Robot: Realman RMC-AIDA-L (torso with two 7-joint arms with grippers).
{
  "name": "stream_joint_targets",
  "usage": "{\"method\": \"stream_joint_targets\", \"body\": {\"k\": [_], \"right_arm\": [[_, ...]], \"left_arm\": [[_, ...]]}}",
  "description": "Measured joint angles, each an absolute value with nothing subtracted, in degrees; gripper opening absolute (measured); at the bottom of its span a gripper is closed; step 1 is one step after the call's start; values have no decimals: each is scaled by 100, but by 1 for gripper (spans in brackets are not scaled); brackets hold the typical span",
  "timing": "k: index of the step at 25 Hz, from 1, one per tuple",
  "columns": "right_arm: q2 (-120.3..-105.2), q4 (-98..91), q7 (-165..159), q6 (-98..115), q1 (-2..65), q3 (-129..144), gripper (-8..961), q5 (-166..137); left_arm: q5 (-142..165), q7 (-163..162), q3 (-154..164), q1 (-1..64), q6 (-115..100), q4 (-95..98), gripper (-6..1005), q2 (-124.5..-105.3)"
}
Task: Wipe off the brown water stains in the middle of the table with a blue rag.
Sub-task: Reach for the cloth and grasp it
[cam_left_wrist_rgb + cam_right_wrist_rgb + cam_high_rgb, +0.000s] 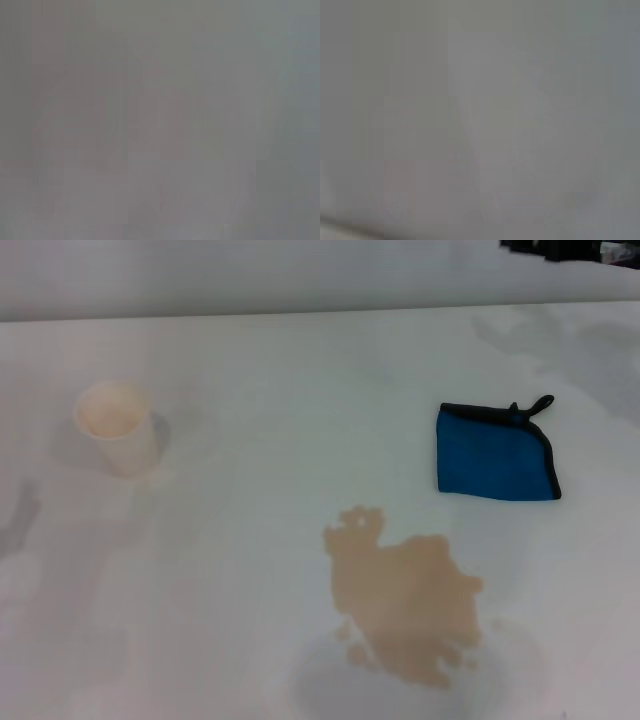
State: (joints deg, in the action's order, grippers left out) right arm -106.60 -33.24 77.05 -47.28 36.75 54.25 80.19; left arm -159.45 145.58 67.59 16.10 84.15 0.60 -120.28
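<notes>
rag (494,454) lies flat, right of stain (405,607) on table (250,570) — easy reach for my right arm | cup (118,427) far left | I see neither gripper — fingers unknown

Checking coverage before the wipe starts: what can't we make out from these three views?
- Both grippers: not in the head view; both wrist views show only featureless grey.
- Paper cup: contents unclear in the head view.
- Blue rag: folded, so its underside is hidden.
- Brown water stains: depth and wetness unreadable.
- Table: cut off by the frame sides.
</notes>
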Motion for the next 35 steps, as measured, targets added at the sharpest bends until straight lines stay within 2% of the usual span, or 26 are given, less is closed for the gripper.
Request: {"method": "stream_joint_targets", "body": {"k": [2, 4, 6, 9, 10, 11, 14, 16, 35], "right_arm": [[-10557, -3823, 6529, -5260, 3814, 5550, 823, 6621], [-10568, -4082, 6192, -5467, 3847, 5559, 822, 6102], [-10655, -4652, 5572, -5939, 3892, 5570, 822, 5135], [-10880, -5402, 4963, -6761, 4029, 5586, 821, 3863], [-11101, -5682, 4715, -7271, 4191, 5611, 820, 3083], [-11101, -5682, 4715, -7271, 4191, 5611, 820, 3083], [-11477, -5807, 4424, -7684, 4472, 5660, 819, 1931], [-11574, -5704, 4250, -7749, 4577, 5856, 818, 1601], [-11552, -4131, 3691, -7058, 4885, 6676, 809, 2081]], "left_arm": [[-16094, 14513, 6759, 1642, 8416, 57, 883, -12031], [-16151, 14471, 6759, 1688, 8390, 55, 882, -12024], [-16242, 14424, 6755, 1749, 8322, 54, 882, -12014], [-16403, 14359, 6749, 1834, 8173, 50, 882, -12010], [-16463, 14307, 6748, 1859, 8111, 46, 882, -12011], [-16486, 14265, 6749, 1877, 8086, 44, 882, -12013], [-16512, 14199, 6748, 1939, 8001, 37, 882, -12013], [-16511, 14198, 6754, 2032, 7857, 31, 882, -12010], [-16479, 14163, 6780, 2181, 7605, 8, 883, -11997]]}}
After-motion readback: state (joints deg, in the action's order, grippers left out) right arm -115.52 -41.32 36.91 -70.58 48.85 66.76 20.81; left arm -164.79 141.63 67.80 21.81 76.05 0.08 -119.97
